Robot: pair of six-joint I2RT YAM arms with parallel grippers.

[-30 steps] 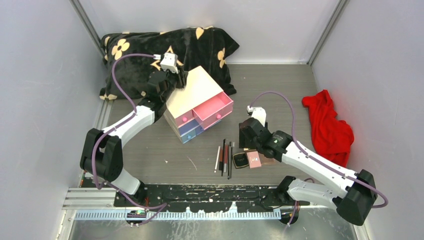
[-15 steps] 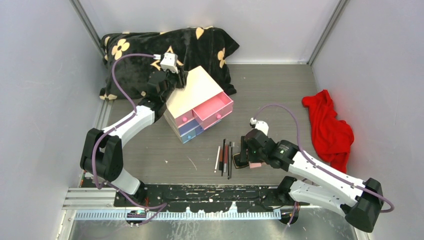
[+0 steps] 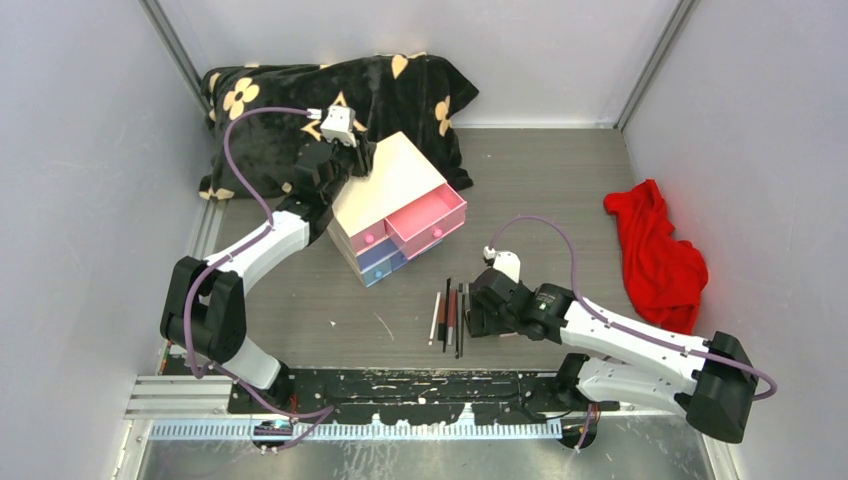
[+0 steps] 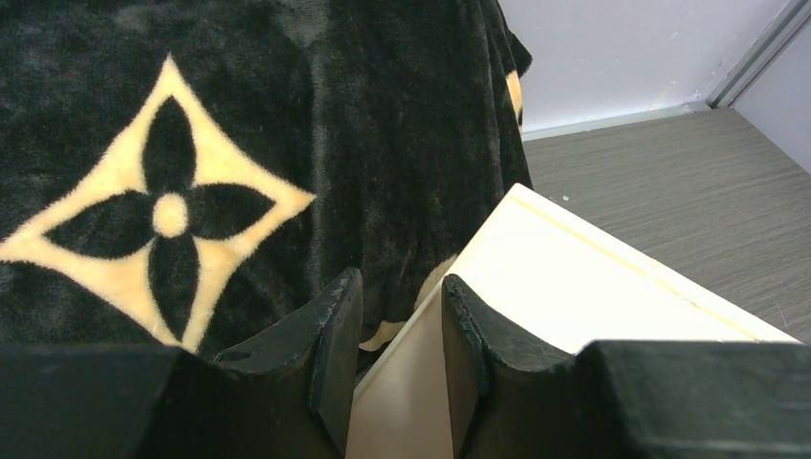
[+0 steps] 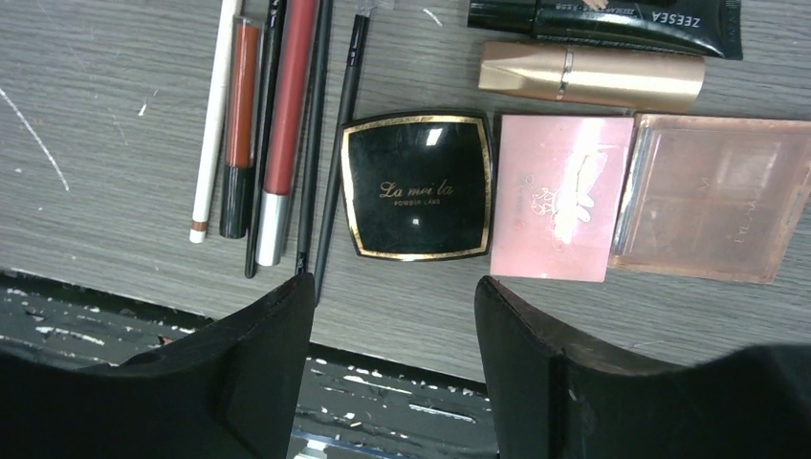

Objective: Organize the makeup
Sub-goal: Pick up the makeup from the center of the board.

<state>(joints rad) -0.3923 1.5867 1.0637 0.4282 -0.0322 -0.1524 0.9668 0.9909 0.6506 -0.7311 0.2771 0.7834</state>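
Observation:
The makeup lies in a row near the table's front edge. It includes a white pencil (image 5: pixel 212 115), red-brown pencils (image 5: pixel 287 105), thin black brushes (image 3: pixel 450 315), a black-gold compact (image 5: pixel 418 186), a pink compact (image 5: pixel 562 196), a clear pink palette (image 5: pixel 712 196), a gold tube (image 5: pixel 593 76) and a black tube (image 5: pixel 612 17). My right gripper (image 5: pixel 394 287) (image 3: pixel 478 312) hovers open just in front of the black-gold compact, holding nothing. My left gripper (image 4: pixel 402 287) (image 3: pixel 362 160) is part open at the back corner of the cream box (image 4: pixel 593 296) (image 3: pixel 395 180), whose pink drawer (image 3: pixel 430 215) stands pulled out.
A black blanket with cream flowers (image 3: pixel 300 100) (image 4: pixel 172 191) lies behind the box. A red cloth (image 3: pixel 655 255) is at the right. The black mounting rail (image 3: pixel 400 385) (image 5: pixel 383 382) runs along the near edge, right below my right fingers.
My right arm has swung left and toward the near edge, and now covers the compacts in the top view. The left arm and box have not moved.

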